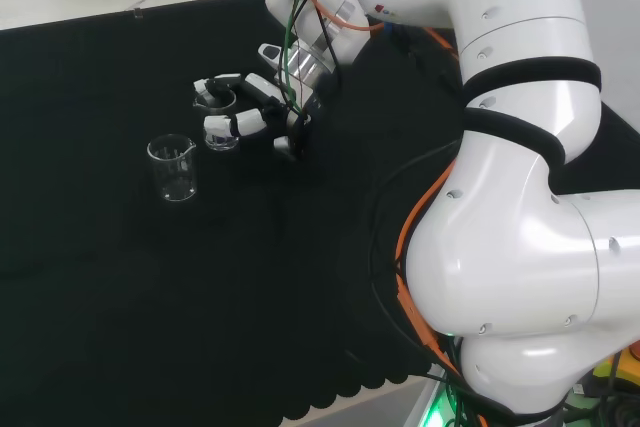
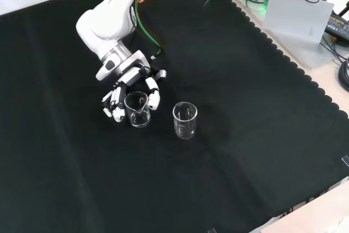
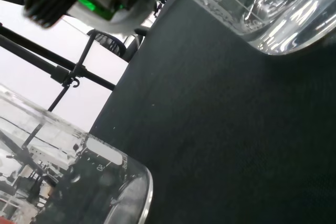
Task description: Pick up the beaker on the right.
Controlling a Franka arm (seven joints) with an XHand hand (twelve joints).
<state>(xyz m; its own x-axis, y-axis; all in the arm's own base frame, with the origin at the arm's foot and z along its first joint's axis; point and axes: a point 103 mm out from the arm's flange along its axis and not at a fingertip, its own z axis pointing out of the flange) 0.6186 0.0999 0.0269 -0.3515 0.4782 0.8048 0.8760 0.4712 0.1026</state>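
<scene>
Setting: a bench covered with black cloth (image 2: 245, 135) is shown, its scalloped edge seen at the right of the front view; two clear glass beakers stand upright on it, well inside all edges.

Hand: the black and white hand (image 2: 117, 102) is lowered to the cloth at the end of the white arm (image 2: 106, 20), which reaches in from the top edge of the front view. In the head view the hand (image 1: 245, 112) is seen with curled fingers.

Target beaker: a clear beaker (image 2: 137, 109) is between the fingers, with fingers placed on either side of its wall and its base seemingly resting on the cloth. In the head view, glass is seen between the fingers (image 1: 222, 135).

Free beaker: a second beaker (image 2: 185, 120) stands just beside the first, apart from the hand; in the head view it (image 1: 173, 168) stands to the left of the hand, nearer the camera.

Grip reasoning: the fingers are still to close round the wall, probably so the glass cannot slip when lifted.

Stage: the grasp is judged not yet made, the lift not yet done.

Risk: the neighbouring beaker could be knocked if the hand swings sideways.
</scene>
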